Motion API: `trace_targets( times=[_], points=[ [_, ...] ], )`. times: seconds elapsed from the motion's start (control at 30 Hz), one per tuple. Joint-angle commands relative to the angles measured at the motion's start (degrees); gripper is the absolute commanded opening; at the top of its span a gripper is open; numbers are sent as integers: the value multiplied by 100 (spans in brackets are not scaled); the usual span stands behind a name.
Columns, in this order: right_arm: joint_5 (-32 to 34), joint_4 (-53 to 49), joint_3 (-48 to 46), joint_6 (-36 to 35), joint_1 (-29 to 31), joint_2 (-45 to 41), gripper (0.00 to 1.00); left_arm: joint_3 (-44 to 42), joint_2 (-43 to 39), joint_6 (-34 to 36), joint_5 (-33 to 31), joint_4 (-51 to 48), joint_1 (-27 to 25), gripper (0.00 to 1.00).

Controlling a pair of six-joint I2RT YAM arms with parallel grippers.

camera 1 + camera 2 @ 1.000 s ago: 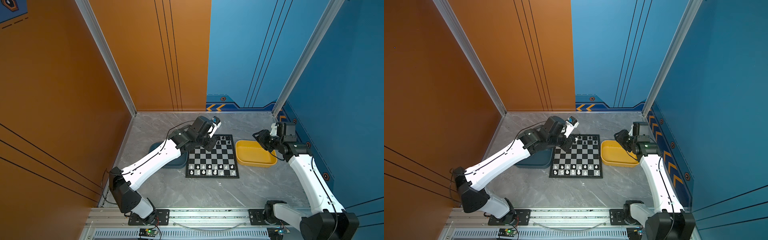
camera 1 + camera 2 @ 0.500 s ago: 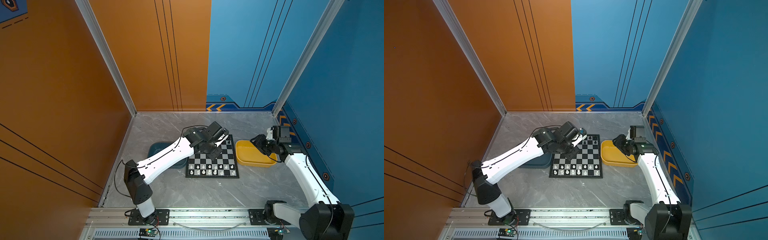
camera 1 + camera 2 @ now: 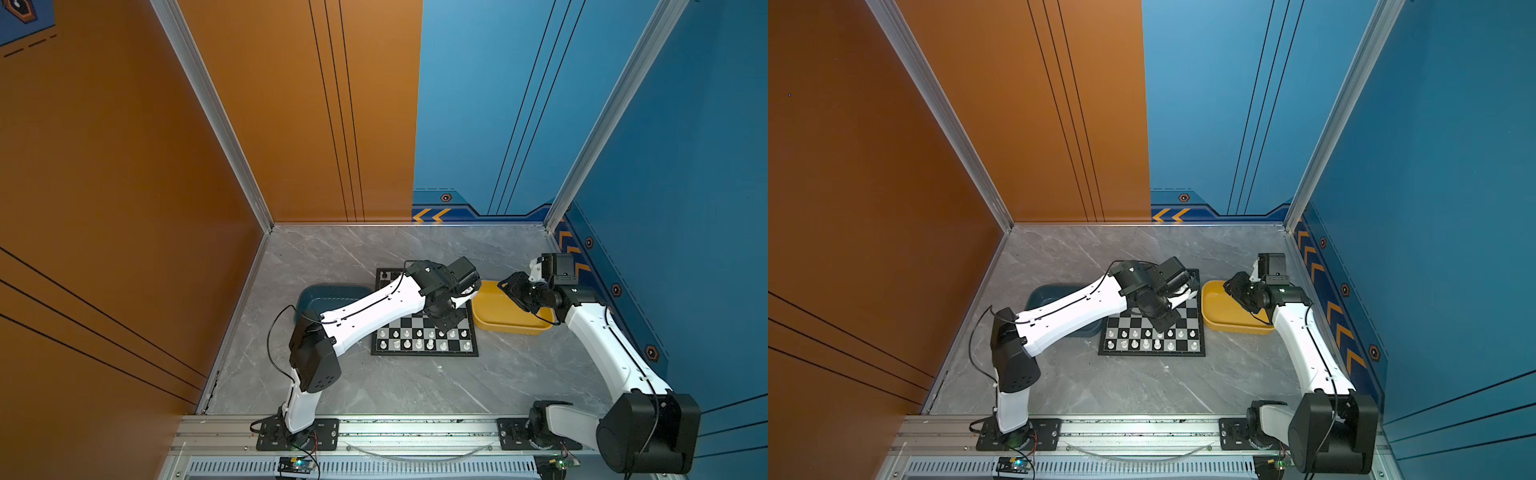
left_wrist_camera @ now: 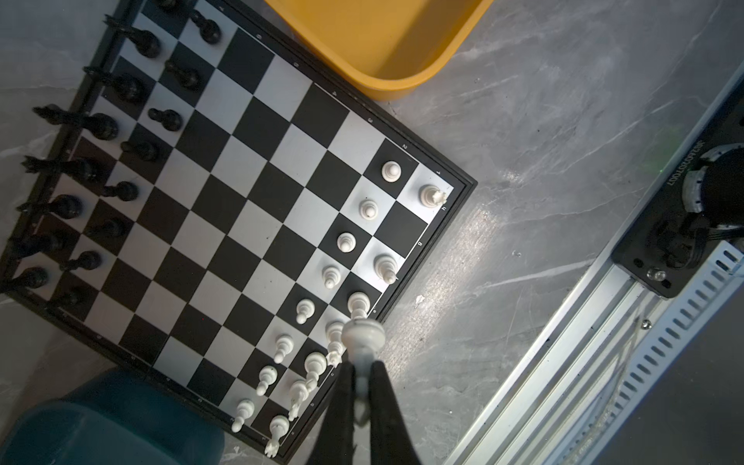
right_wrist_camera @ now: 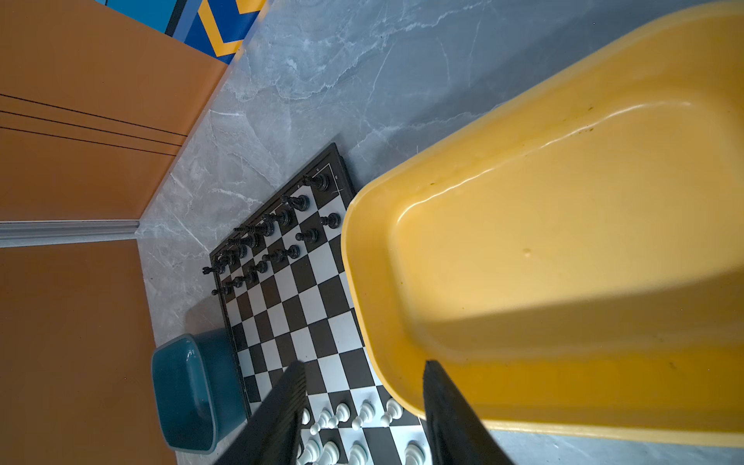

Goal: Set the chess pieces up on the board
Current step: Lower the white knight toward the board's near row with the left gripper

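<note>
The left pincer (image 4: 362, 372) is narrow and grips one white chessman (image 4: 362, 336) by its thin upper part, with the round base pointing away from the pincer. It is above the white side of the board (image 3: 409, 322). Which piece it is I cannot tell.

The other white chessmen (image 3: 419, 343) stand in two rows at the board's 6 o'clock edge, and the black chessmen (image 4: 167, 118) stand along the 12 o'clock edge.

The right pincer (image 5: 364, 364) is half wide and holds nothing. It is over the yellow tray (image 3: 494, 311), which lies on the surface at 3 o'clock of the board. The dark teal tray (image 3: 324, 293) lies at 9 o'clock.
</note>
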Motion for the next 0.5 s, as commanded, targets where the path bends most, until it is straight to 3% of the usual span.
trace_targets(
  times=[0.0, 0.47],
  points=[
    [-69, 77, -98, -167, -74, 69, 50, 210, 151, 128, 172, -248, -106, 0],
    [-157, 138, -292, -237, -184, 51, 50, 577, 851, 152, 54, -357, -322, 0]
  ],
)
